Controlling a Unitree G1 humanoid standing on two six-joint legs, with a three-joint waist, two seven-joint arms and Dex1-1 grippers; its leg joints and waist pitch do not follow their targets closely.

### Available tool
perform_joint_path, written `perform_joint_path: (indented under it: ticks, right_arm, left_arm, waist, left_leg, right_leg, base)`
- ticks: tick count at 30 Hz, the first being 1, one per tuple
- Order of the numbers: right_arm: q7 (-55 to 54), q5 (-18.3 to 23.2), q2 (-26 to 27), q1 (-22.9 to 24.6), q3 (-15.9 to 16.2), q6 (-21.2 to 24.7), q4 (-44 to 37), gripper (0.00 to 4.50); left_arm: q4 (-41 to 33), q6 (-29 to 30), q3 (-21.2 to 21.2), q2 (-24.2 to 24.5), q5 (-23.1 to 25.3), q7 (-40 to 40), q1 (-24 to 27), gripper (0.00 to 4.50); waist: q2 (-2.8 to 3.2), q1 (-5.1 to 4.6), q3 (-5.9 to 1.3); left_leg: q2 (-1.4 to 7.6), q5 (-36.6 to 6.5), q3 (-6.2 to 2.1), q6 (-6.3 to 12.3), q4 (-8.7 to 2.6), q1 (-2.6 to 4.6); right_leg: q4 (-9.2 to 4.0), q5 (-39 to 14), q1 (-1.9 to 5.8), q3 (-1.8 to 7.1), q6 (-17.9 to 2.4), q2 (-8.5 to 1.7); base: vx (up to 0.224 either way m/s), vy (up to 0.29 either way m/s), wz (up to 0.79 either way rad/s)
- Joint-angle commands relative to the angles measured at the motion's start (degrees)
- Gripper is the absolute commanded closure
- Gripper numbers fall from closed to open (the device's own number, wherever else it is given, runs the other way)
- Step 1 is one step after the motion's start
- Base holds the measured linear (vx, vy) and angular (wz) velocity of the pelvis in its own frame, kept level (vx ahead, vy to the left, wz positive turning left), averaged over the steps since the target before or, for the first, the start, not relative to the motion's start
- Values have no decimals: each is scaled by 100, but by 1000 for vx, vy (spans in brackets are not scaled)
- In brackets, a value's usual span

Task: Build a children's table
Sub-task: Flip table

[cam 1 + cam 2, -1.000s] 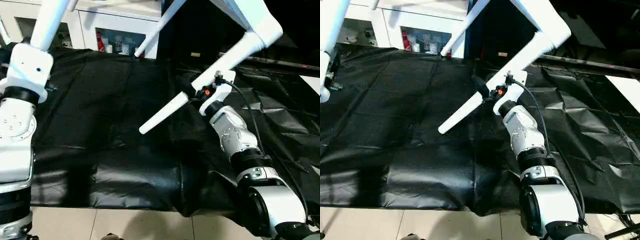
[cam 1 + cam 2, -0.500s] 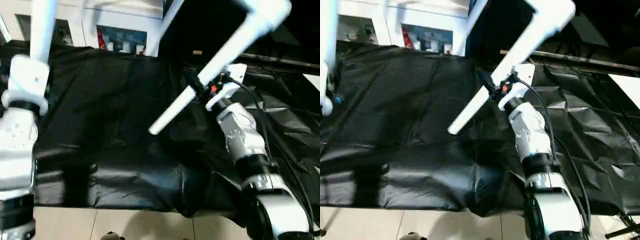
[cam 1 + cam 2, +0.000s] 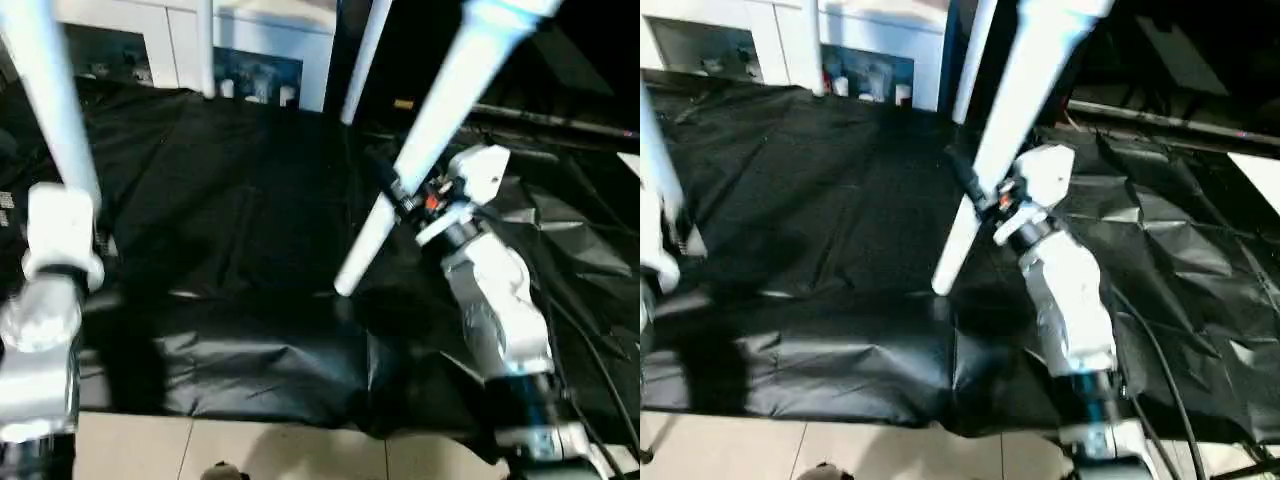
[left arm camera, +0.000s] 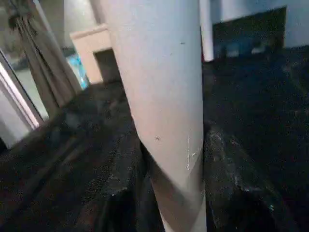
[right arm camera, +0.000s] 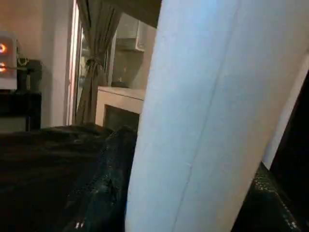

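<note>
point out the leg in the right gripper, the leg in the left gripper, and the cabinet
right leg [image 3: 415, 170], left eye view, mid-shaft above the gripper
left leg [image 3: 55, 110], left eye view, shaft above the wrist
cabinet [image 3: 185, 45], left eye view, white front panel

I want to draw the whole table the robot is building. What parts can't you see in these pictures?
- Tabletop: cut off by the top edge in both eye views.
- Leg at the right gripper: its top end leaves the picture.
- Leg at the left gripper: also cut off above.
- Far legs: only short stretches show.
- Cabinet contents: too blurred to tell.
</note>
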Motion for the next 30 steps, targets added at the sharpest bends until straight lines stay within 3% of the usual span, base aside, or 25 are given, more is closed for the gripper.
perform_joint_path:
  ticks: [1, 4, 7, 8, 9, 12, 13, 14, 17, 19, 20, 22, 24, 25, 26, 28, 29, 30]
  right_arm:
    - [58, -345, -55, 123, 369, 87, -328, 262]
    - [61, -418, -99, 351, 510, 198, -523, 263]
    - [68, -425, -143, 413, 521, 265, -590, 264]
    - [25, -463, -171, 457, 505, 290, -585, 264]
    - [-21, -489, -185, 480, 499, 329, -569, 264]
    - [-105, -538, -187, 524, 500, 412, -572, 264]
    - [-89, -482, -167, 581, 517, 491, -612, 229]
    - [-95, -463, -158, 642, 541, 526, -673, 194]
    - [-128, -342, -101, 724, 525, 640, -750, 185]
    - [-156, -232, -83, 803, 464, 713, -862, 152]
    - [-156, -205, -85, 818, 447, 725, -889, 146]
    - [-159, -81, -106, 913, 401, 774, -1019, 125]
    - [-161, -48, -107, 943, 389, 791, -1055, 116]
    - [-136, 8, -111, 1031, 386, 829, -1172, 109]
    - [-131, 13, -108, 1055, 388, 836, -1199, 99]
    - [-76, 137, -118, 1282, 388, 927, -1450, 82]
    - [-76, 137, -118, 1282, 388, 927, -1450, 82]
    - [-57, 205, -126, 1520, 403, 972, -1639, 74]
  left_arm:
    - [-177, -374, -233, 59, 280, -22, 59, 299]
    - [-296, -519, -280, 35, 371, 29, 412, 299]
    - [-377, -534, -286, 0, 337, 35, 544, 299]
    - [-411, -587, -303, 9, 313, -11, 660, 299]
    - [-418, -604, -326, 27, 295, -65, 712, 299]
    - [-409, -608, -372, 90, 329, -102, 745, 299]
    - [-400, -526, -376, 120, 194, -255, 744, 264]
    - [-412, -405, -372, 133, -2, -440, 748, 229]
    - [-455, -369, -420, 198, -129, -619, 791, 217]
    - [-585, -409, -404, 284, -163, -687, 882, 187]
    - [-617, -398, -380, 284, -193, -691, 898, 185]
    - [-767, -468, -202, 248, -367, -667, 990, 169]
    - [-805, -484, -150, 233, -408, -651, 1019, 153]
    - [-924, -548, -28, 214, -510, -671, 1163, 145]
    - [-945, -567, -3, 212, -531, -679, 1198, 142]
    - [-1217, -728, 237, 139, -698, -707, 1572, 133]
    - [-1217, -728, 237, 139, -698, -707, 1572, 133]
    - [-1465, -877, 499, 3, -897, -677, 1890, 120]
  waist:
    - [199, -50, -341]
    - [149, -58, -349]
    - [160, -73, -316]
    - [109, -93, -301]
    - [94, -98, -266]
    - [100, -137, -255]
    - [96, -144, -255]
    - [105, -151, -260]
    - [128, -183, -277]
    - [171, -194, -295]
    - [141, -201, -307]
    - [211, -170, -307]
    - [170, -177, -312]
    - [210, -165, -312]
    - [191, -170, -309]
    - [230, -141, -295]
    - [216, -141, -287]
    - [245, -129, -293]
  left_leg:
    - [327, -1777, -134, -308, -524, 232]
    - [334, -1861, -137, -343, -530, 232]
    - [335, -2129, -150, -381, -560, 245]
    - [330, -2433, -156, -430, -565, 261]
    - [326, -2808, -184, -483, -581, 279]
    - [309, -3321, -229, -575, -563, 350]
    - [308, -3367, -237, -581, -562, 356]
    - [305, -3402, -245, -581, -562, 359]
    - [313, -3264, -256, -577, -594, 303]
    - [318, -3184, -254, -582, -596, 299]
    - [319, -3026, -241, -548, -595, 272]
    - [319, -2820, -218, -526, -587, 275]
    - [323, -2723, -212, -500, -588, 252]
    - [324, -2691, -217, -502, -593, 255]
    - [326, -2638, -210, -488, -594, 240]
    - [333, -2608, -215, -467, -598, 229]
    - [343, -2623, -205, -462, -604, 228]
    - [331, -2652, -216, -454, -605, 236]
  right_leg:
    - [-385, -1132, 180, 255, -675, -306]
    - [-385, -1036, 174, 259, -579, -305]
    - [-413, -1290, 146, 257, -521, -296]
    - [-453, -1638, 124, 254, -457, -295]
    - [-512, -2228, 98, 262, -347, -324]
    - [-591, -2894, 39, 248, -208, -333]
    - [-599, -2947, 34, 244, -192, -335]
    - [-607, -2943, 31, 247, -182, -332]
    - [-565, -2616, 61, 261, -232, -330]
    - [-526, -2257, 71, 264, -326, -318]
    - [-498, -2007, 97, 266, -390, -314]
    - [-460, -1671, 101, 281, -503, -313]
    - [-452, -1557, 137, 278, -527, -314]
    - [-447, -1523, 140, 278, -537, -317]
    - [-445, -1453, 152, 278, -564, -314]
    - [-441, -1418, 175, 286, -595, -329]
    - [-460, -1426, 172, 287, -588, -321]
    - [-448, -1454, 179, 282, -597, -318]
  base:
    - [0, 0, 0]
    - [0, 0, 0]
    - [0, 0, 0]
    - [0, 0, 0]
    - [0, 0, 0]
    - [0, 0, 0]
    - [0, 0, 0]
    - [0, 0, 0]
    - [0, 0, 0]
    - [0, 0, 0]
    - [0, 0, 0]
    - [0, 0, 0]
    - [0, 0, 0]
    - [0, 0, 0]
    - [0, 0, 0]
    - [0, 0, 0]
    - [0, 0, 0]
    - [0, 0, 0]
